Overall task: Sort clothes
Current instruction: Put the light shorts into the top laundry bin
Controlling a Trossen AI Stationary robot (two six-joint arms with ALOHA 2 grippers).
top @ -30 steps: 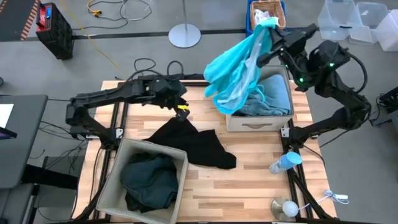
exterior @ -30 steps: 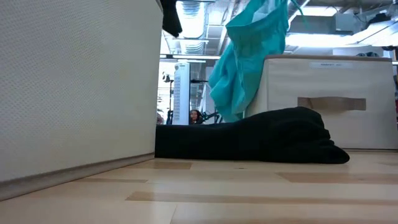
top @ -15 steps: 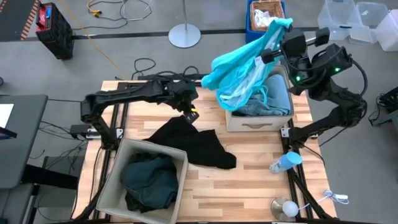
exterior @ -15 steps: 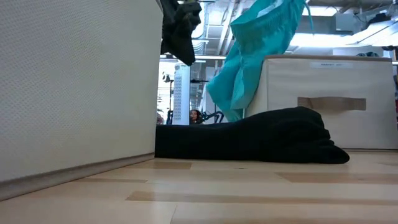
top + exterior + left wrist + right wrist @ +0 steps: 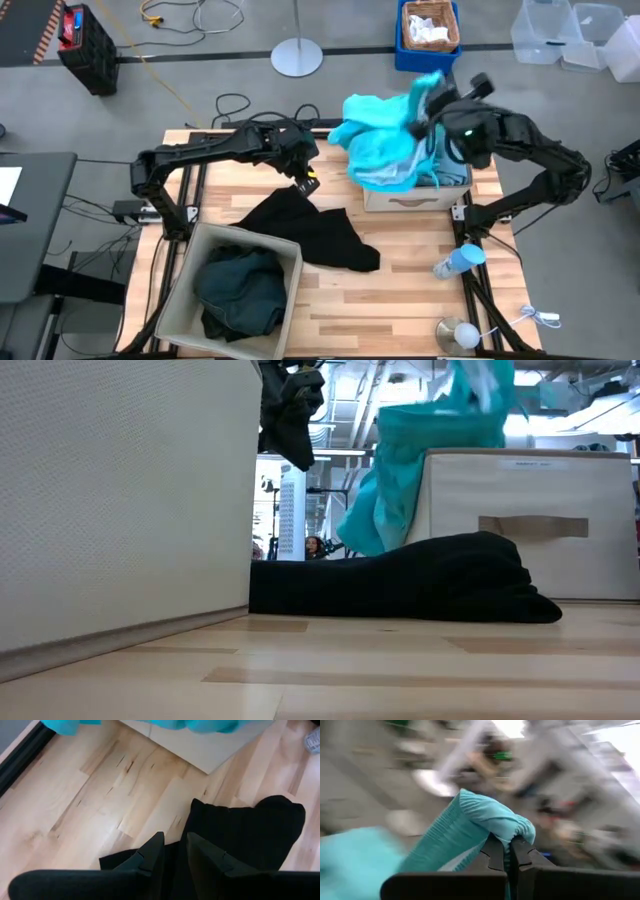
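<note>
My right gripper is shut on the bright turquoise garment, which is bunched over the far left rim of the right beige bin and hangs down its side. A strip of the pale dusty-blue garment shows inside that bin. The black garment lies spread flat on the table. The dark green garment lies in the left beige bin. My left gripper hovers above the black garment's far edge, its fingers a narrow gap apart and empty. My right gripper pinches a bunched fold of the turquoise garment between its two fingers. The fold sticks out past the fingertips. The rest of the garment hangs slack below the gripper, and its lower part rests on the bin's rim and drapes outside the bin.
A blue-capped bottle lies at the table's right edge, and a white round thing at the near right corner. The left bin's wall fills the low view's left. A blue crate stands on the floor beyond the table.
My right gripper has come down and toward the table's near side, over the right bin. The turquoise garment, which hung long, has dropped and bunched onto the bin's rim. My left gripper first went toward the table's right edge, then kept still.
</note>
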